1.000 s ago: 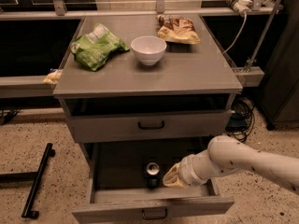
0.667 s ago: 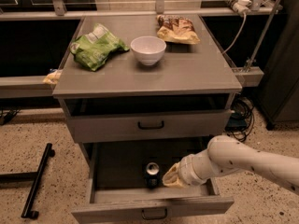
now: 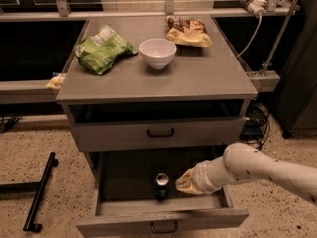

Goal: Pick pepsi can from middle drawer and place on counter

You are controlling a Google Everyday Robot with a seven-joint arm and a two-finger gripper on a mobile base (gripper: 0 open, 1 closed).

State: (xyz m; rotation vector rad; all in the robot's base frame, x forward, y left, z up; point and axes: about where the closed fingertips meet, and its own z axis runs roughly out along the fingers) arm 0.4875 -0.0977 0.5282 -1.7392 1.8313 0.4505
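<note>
My gripper [image 3: 184, 183] is in the open middle drawer [image 3: 198, 218], just beside the 1 pepsi can [image 3: 162, 181], upright; wide or narrow, cannot tell. On counter [image 3: 208, 76]: 1 white bowl [image 3: 157, 52], 1 green bag [image 3: 101, 52], 1 brown bag [image 3: 188, 31].

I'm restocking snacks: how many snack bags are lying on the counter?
2: a green bag at the left of the counter, a brown bag at its back right; none seems hidden. The gripper is down in the middle drawer, beside the pepsi can.

Grey counter [image 3: 208, 78] holding green bag [image 3: 101, 50], white bowl [image 3: 157, 52], brown bag [image 3: 187, 31]. Robot gripper [image 3: 181, 185] hanging low inside open drawer [image 3: 124, 221].
</note>
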